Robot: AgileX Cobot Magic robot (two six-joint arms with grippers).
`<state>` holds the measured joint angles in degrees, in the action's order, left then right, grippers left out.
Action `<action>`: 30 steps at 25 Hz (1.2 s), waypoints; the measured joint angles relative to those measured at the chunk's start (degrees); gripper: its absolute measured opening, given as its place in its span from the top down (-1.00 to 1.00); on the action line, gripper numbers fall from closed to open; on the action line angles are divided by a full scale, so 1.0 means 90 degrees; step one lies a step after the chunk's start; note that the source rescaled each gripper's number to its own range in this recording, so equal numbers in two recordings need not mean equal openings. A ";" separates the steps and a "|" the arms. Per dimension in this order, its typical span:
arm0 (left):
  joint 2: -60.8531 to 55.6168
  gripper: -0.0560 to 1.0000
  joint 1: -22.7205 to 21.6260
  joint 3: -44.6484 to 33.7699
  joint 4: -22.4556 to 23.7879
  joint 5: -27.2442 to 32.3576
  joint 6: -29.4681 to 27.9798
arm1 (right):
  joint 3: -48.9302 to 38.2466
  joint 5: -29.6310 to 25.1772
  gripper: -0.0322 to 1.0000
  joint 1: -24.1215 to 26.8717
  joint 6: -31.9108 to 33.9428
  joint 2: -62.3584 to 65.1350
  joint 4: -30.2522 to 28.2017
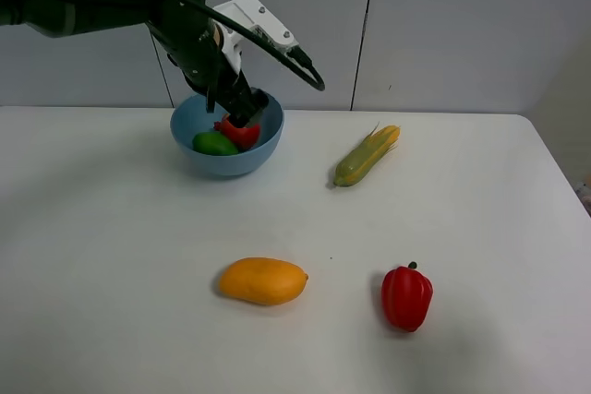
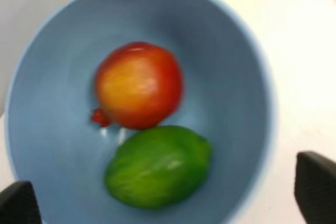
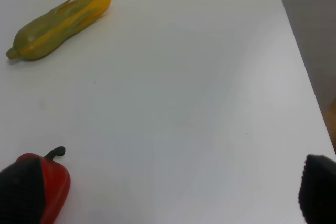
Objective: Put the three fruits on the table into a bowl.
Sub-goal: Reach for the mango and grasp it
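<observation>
Your left gripper (image 1: 244,115) hangs spread and empty over the bowl (image 1: 231,165) — the mango (image 1: 263,281) looks smooth, firm, probably slippery; grip it across its narrow middle.

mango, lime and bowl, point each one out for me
mango (image 1: 262,281), exterior high view, middle of its orange skin
lime (image 2: 157,166), left wrist view, middle of its green top side
bowl (image 2: 231,77), left wrist view, bare blue inner wall
</observation>
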<state>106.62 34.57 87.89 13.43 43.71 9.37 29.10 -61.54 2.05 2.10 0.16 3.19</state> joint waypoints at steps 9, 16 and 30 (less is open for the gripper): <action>-0.0666 -0.83 0.0905 -0.1377 -0.1091 0.0481 0.0612 | 0.0000 0.0000 -0.79 0.0000 0.0000 0.0000 0.0000; -0.0974 -0.82 0.1532 -0.2459 -0.2368 0.0119 0.1718 | 0.0000 0.0000 -0.79 0.0000 0.0000 0.0000 0.0000; -0.0208 -0.82 0.1575 -0.3356 -0.3101 -0.1774 0.2588 | 0.0000 0.0000 -0.79 0.0000 0.0000 0.0000 0.0000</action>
<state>104.74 48.74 57.68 -14.48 27.75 32.66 29.10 -61.54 2.05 2.10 0.16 3.19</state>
